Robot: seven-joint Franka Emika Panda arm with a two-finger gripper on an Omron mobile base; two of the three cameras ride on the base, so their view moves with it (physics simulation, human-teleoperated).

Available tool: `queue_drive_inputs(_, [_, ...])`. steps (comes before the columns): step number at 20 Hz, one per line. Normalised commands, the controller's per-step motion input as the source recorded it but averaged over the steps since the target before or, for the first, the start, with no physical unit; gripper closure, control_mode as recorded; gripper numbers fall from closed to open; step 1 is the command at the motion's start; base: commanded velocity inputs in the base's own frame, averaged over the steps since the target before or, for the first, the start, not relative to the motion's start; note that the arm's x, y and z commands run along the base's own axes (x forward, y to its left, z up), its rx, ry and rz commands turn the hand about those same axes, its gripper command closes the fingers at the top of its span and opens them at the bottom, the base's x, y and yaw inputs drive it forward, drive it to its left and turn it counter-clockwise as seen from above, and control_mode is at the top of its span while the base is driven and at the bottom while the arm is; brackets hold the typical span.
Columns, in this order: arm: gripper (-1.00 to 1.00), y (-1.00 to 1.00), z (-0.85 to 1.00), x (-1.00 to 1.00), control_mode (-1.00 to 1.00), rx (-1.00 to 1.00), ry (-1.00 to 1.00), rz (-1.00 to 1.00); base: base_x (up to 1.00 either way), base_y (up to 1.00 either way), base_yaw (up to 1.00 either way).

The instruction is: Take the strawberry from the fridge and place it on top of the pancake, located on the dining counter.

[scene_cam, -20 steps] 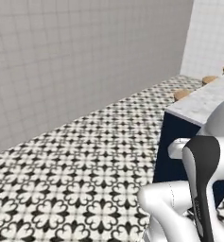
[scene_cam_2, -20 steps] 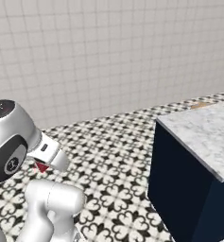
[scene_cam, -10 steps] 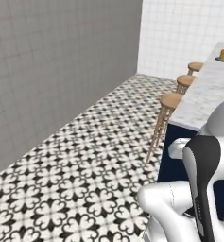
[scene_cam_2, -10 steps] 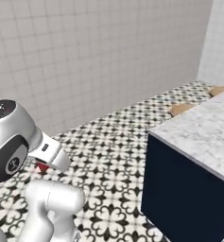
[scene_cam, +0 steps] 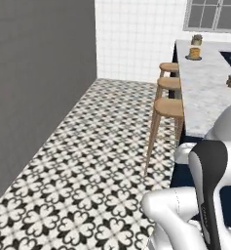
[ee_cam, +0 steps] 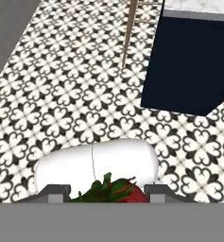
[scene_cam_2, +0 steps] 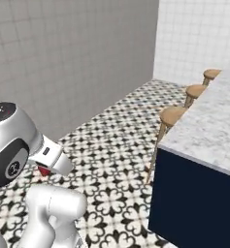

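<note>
Strawberry (ee_cam: 114,191) sits at the bottom centre of the hand view, red flesh and green leaves caught between the two grey tips of the pincer (ee_cam: 106,193), which is closed on the fruit; in the right base view a sliver of red shows at lower left, tucked under the white hand. Beyond the pincer, the hand view looks down on black-and-white patterned floor tiles (ee_cam: 61,94), with the navy base of the dining table (ee_cam: 191,66) at upper right and a wooden stool leg beside it at the top. In the left base view the marble top of that table (scene_cam: 204,93) runs up the right side, three round wooden stools (scene_cam: 168,107) lined along its near edge, and far up at upper right stands the pancake stack (scene_cam: 194,52) on its small dark plate, well apart from the arm. A small dark object I cannot identify sits on the marble at the right edge. The step in hand looks like the carry: fruit secured, the base bringing it toward the table. The next move calls for closing on the far end of the table, then lifting the pincer over the marble, centring above the pancake stack, lowering until the fruit rests on top, and only then letting go.
</note>
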Motion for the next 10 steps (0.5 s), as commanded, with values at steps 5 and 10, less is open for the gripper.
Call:
queue_drive_inputs(5, [1.0,0.0,0.0,0.0,1.0,0.0,0.0,0.0,1.0,0.94,-0.53])
queue_drive_inputs(10, [1.0,0.0,0.0,0.0,1.0,0.0,0.0,0.0,1.0,0.94,-0.53])
